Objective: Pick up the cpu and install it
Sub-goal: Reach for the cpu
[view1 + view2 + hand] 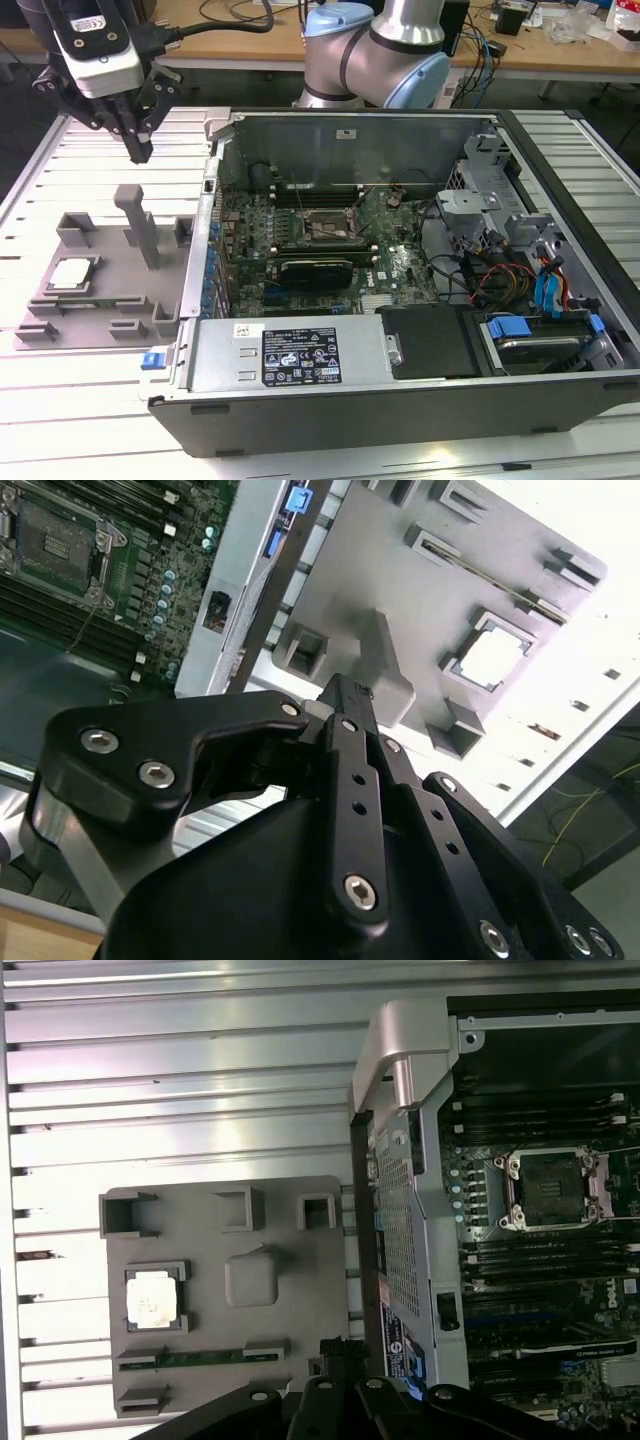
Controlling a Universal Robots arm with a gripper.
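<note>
The cpu (72, 272) is a small silvery square chip lying flat in a recess of the grey fixture plate (118, 300), at the exterior view's left. It also shows in both wrist views (495, 658) (153, 1297). My gripper (138, 152) hangs above the far side of the fixture, well above the cpu and apart from it, with its black fingers (350, 695) shut together on nothing. The motherboard's socket (325, 228) lies uncovered inside the open computer case, and both wrist views show the socket too (550, 1188) (50, 530).
A tall grey post (135, 225) rises from the fixture just below the gripper. The case's metal side wall (205, 240) stands between fixture and motherboard. A power supply (290, 355), drive cages (520, 240) and cables (480, 275) crowd the case. The slatted table (80, 390) surrounds everything.
</note>
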